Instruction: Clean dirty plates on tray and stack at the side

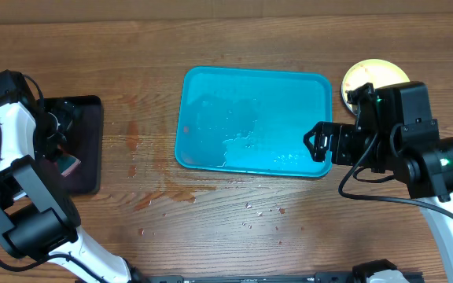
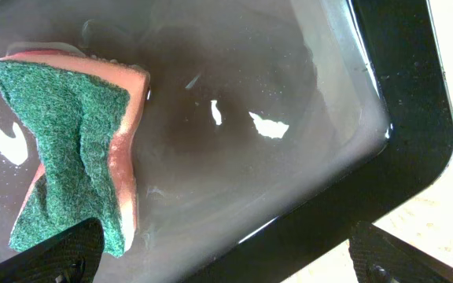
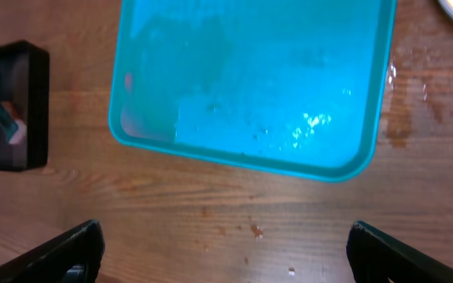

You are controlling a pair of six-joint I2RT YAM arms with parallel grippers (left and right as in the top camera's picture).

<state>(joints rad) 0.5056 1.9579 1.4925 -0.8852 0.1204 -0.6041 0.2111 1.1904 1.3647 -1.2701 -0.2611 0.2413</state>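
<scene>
Tray [image 1: 211, 86] is recorded at mid-table: turquoise, rounded corners, raised rim, its floor wet with glinting droplets, with a faint reddish tinge by the left wall. A pale yellow plate [image 1: 372, 73] is noted on the table just off the tray's far right corner, partly covered by the right arm; whether others lie beneath cannot be told. Right gripper [image 3: 226, 248] is held spread and bare near the tray's right rim. Left gripper [image 2: 226, 255] is spread over the black tray [image 2: 415, 118], with a green-faced sponge [image 2: 69, 134] beside one finger.
</scene>
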